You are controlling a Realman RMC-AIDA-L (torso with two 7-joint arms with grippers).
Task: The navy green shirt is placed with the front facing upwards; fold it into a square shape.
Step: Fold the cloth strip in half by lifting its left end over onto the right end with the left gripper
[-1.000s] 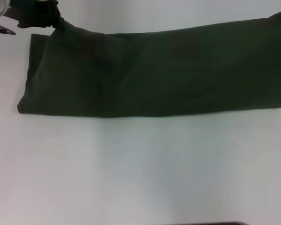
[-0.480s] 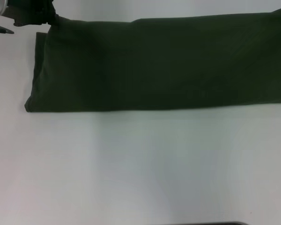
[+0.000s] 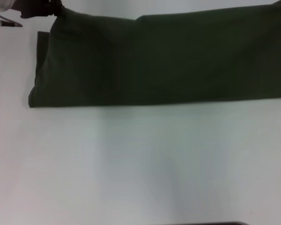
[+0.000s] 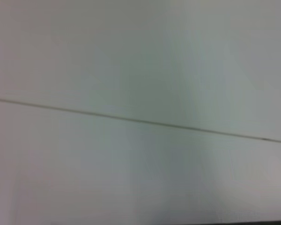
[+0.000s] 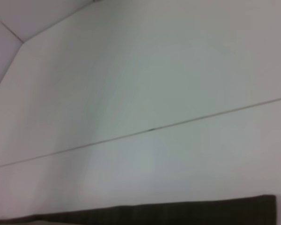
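Left end effector (image 3: pixel 50 9), dark, upper left of the head frame, clamped on the far left corner of the large dark olive-green cotton shirt (image 3: pixel 164 61); cloth peaks up into it. Right end effector not in view; can't tell its state, though the shirt's upper right corner also rises at the frame edge. Since a second ago the folded band has slid toward the top of the frame, its near edge pulled straighter and flatter, wrinkles gone. Judgement: lengthwise fold being tensioned and laid; crosswise folds still needed for a square. Shirt lies as a long band across the upper half on the white worktop (image 3: pixel 140 168). Head view shows grasp and whole band; left wrist view shows only bare worktop with a seam line (image 4: pixel 140 121); right wrist view catches just a thin dark shirt edge along its bottom.
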